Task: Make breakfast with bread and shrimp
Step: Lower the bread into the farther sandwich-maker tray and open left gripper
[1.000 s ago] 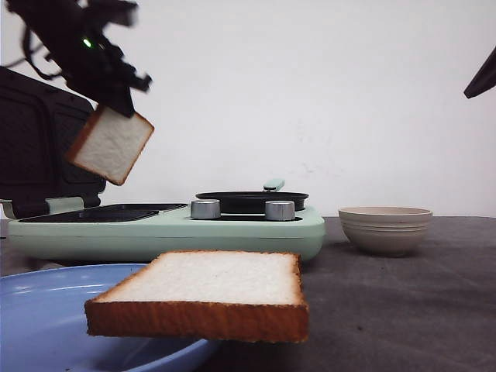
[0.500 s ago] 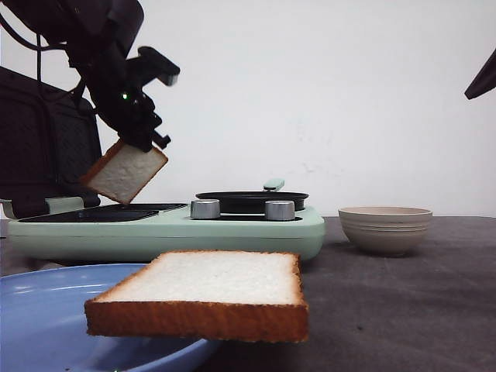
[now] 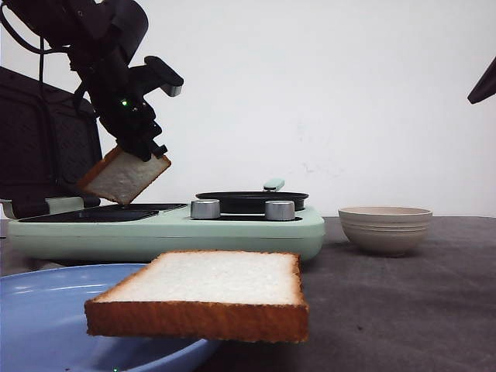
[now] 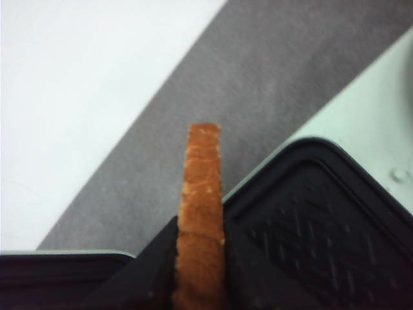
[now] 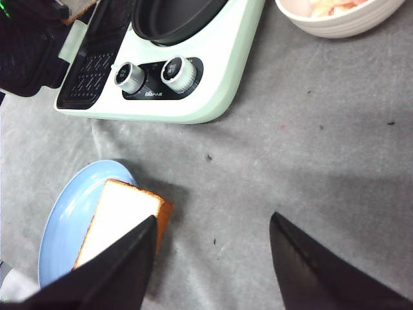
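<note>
Left pincer [image 3: 143, 151] clamped on tilted bread slice [image 3: 124, 176] above griddle plate [image 3: 101, 212]; right pincer [image 5: 213, 248] wide open, empty, over bench [image 5: 310, 142].

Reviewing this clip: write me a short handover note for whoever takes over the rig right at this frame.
Left gripper: shut on one bread slice, held tilted in the air above the open sandwich maker's grill plate.
Right gripper: open, holding nothing, high above the table.
Second bread slice: lying on the blue plate, overhanging its rim.
Bowl: right of the appliance.
Done: first slice lifted.
Left: set it on the grill plate, then everything else.
</note>
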Controlling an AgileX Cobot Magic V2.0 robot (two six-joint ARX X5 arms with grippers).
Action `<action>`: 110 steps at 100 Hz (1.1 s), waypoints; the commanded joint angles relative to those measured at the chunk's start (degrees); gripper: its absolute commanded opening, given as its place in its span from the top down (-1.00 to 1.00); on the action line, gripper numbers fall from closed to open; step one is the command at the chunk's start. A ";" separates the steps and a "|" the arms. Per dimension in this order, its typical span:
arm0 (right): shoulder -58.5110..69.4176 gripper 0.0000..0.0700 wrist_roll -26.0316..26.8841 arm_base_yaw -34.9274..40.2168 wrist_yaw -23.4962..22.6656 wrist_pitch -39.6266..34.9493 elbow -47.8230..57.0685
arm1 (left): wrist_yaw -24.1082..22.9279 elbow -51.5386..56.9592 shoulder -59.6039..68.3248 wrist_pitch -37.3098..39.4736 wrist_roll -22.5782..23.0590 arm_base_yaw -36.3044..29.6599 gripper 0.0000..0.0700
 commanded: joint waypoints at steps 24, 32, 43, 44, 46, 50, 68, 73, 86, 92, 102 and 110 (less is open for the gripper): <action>0.24 0.02 -1.20 0.24 0.00 0.26 0.96 | -0.17 1.62 1.16 -1.05 0.00 -0.07 0.88; 0.24 0.02 -1.22 0.24 0.00 0.07 0.96 | 0.31 1.62 1.16 -2.14 -0.15 -0.04 0.66; 0.24 0.02 -1.22 0.24 0.00 -0.11 0.96 | 1.60 1.62 1.16 -2.64 -0.63 0.04 0.26; 0.24 0.02 -1.22 0.24 -0.02 -0.11 0.96 | 1.70 1.62 1.16 -2.64 -0.72 0.04 0.24; 0.24 0.02 -1.20 0.24 -0.02 -0.11 0.96 | 1.81 1.62 1.16 -2.67 -0.94 0.04 0.20; 0.24 0.02 -1.20 0.24 -0.04 -0.13 0.96 | 1.88 1.62 1.16 -2.64 -1.49 0.04 0.18; 0.24 0.02 -1.22 0.24 -0.02 -0.13 0.96 | 3.80 1.62 1.16 -2.67 -4.17 0.04 -0.24; 0.24 0.02 -1.22 0.24 -0.02 -0.13 0.96 | 4.66 1.62 1.16 -2.67 -5.29 0.04 -0.35; 0.24 0.02 -1.22 0.24 0.00 -0.13 0.96 | 5.16 1.62 1.16 -2.71 -6.45 0.02 -0.37; 0.24 0.02 -1.22 0.24 0.04 -0.13 0.96 | 5.16 1.62 1.16 -2.71 -6.80 -0.11 -0.38; 0.24 0.02 -1.25 0.24 0.13 -0.13 0.96 | 5.16 1.62 1.16 -2.69 -7.89 -0.42 -0.57; 0.24 0.02 -1.31 0.24 0.28 -0.11 0.96 | 5.16 1.62 1.16 -2.69 -8.44 -0.46 -0.71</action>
